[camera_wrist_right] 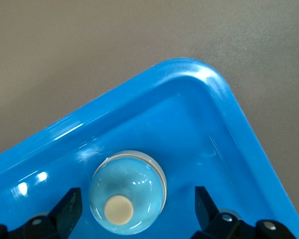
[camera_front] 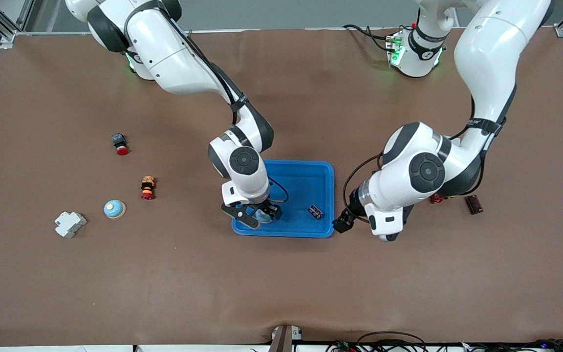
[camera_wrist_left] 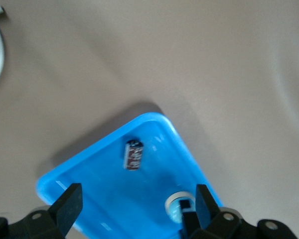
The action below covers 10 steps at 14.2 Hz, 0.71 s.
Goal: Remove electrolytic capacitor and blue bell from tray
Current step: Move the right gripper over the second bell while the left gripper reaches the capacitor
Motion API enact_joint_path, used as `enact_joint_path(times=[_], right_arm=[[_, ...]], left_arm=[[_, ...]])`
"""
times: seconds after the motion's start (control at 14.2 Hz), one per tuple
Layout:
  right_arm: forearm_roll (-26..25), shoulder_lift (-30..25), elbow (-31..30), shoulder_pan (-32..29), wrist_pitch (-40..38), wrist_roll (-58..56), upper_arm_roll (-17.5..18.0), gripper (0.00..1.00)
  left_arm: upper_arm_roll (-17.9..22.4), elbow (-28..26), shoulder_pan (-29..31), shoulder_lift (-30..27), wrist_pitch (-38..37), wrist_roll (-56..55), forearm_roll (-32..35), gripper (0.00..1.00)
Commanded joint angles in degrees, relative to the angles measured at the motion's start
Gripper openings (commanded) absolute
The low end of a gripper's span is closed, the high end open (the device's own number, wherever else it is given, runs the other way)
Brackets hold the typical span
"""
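A blue tray lies mid-table. A light blue dome bell with a cream button rests in its corner nearest the front camera, toward the right arm's end. My right gripper is open around it, one finger on each side, not touching. The right wrist view shows the bell between that gripper's spread fingers. A small dark capacitor lies in the tray, also in the left wrist view. My left gripper is open and empty beside the tray's edge at the left arm's end.
A second blue bell, a grey-white block, a red-capped button and a small orange-and-red part lie toward the right arm's end. A red part and a dark component lie toward the left arm's end.
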Motion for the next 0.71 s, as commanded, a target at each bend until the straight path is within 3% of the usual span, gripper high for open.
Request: enact_joint_path(times=[0.0,0.28,0.42,0.56,0.64], right_arm=[[-1.06,1.26,2.2,0.48,-0.71,1.77,-0.47,1.0],[-1.06,1.26,2.2,0.48,-0.72,1.77,-0.47,1.0],[-1.06,1.43,2.2,0.48,-0.54,3.17,-0.47,0.95],[-1.06,1.7,2.2,0.57,-0.54,3.62,-0.47,0.7],[-1.06,1.7,2.2,0.57,-0.54,3.53,-0.47,0.49]], left_arm=[[2.95,1.57,-3.5,1.99,3.33,-5.42,-0.18,1.0],[9.19,1.57,-10.18,3.74,6.33,-9.21,-0.26,1.0],[9.73,1.57,-11.42,5.24,7.21,-9.21,-0.26,1.0],[9.82,1.57,-12.56,6.82,7.21,-9.04,0.0,1.0],[10.43,1.49,-12.74,7.52,7.21,-9.04,0.09,1.0]])
